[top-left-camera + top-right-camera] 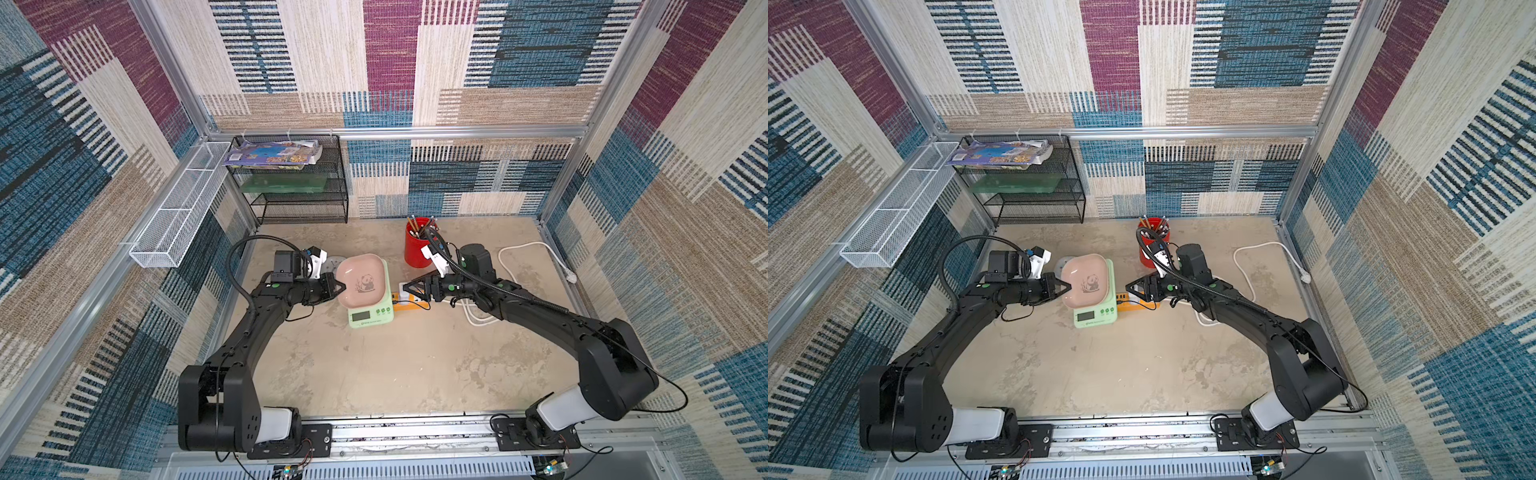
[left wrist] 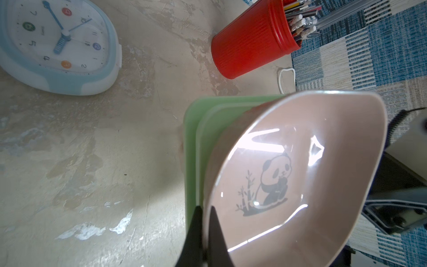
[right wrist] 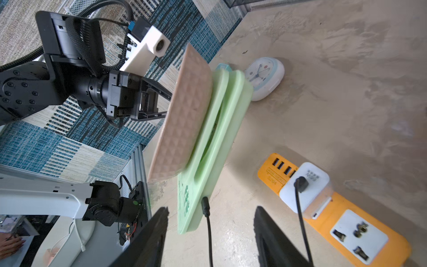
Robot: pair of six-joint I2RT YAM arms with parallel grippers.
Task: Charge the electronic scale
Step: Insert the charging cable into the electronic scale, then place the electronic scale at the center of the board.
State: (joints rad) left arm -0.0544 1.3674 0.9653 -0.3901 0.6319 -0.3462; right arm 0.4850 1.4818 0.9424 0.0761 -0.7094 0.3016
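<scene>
While my left gripper (image 1: 343,286) is clamped on the rim of the pink bowl (image 1: 359,276), the electronic scale (image 1: 371,318) is held under it off the tabletop (image 1: 395,365). My right gripper (image 3: 211,209) is spread apart just beside its right edge (black cable (image 3: 209,233) plugged in there), with the orange power strip (image 3: 271,179) beyond.

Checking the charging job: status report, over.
Left gripper shut on pink panda bowl rim. Right gripper open astride black cable. Cable plugged into electronic scale. Nothing blocking.

Patchwork woven walls (image 1: 540,62) in blue, maroon and beige on three sides. Aluminium rail (image 1: 457,131) at 12 o'clock. Mottled beige table (image 1: 395,365). Black mesh rack (image 1: 291,199) at 11 o'clock, white wire basket (image 1: 178,216) at 10 o'clock.
</scene>
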